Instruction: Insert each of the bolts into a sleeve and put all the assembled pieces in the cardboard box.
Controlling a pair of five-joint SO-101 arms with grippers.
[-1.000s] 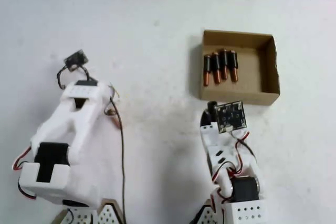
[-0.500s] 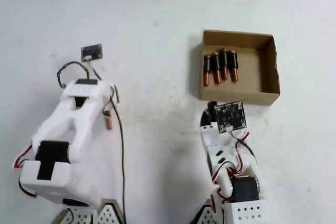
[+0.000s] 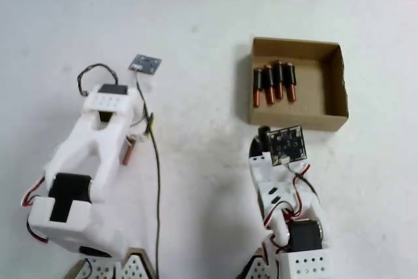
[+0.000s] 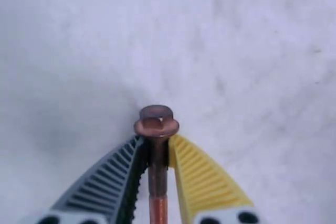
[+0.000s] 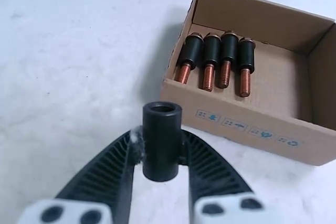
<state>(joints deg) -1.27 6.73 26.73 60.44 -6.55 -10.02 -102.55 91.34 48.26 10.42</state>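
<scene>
The bolt (image 4: 156, 124) is coming to the sleeve (image 5: 161, 142).
The left jaws, squeezing it, are swinging nearer; the right jaws are squeezing the sleeve by the cardboard box (image 5: 247, 129).

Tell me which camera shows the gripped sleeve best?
The right wrist view: the sleeve, open bore visible, sits clamped in the right tool. The high view gives a dark shape at that arm's tip; the left wrist view faces the bolt.
</scene>
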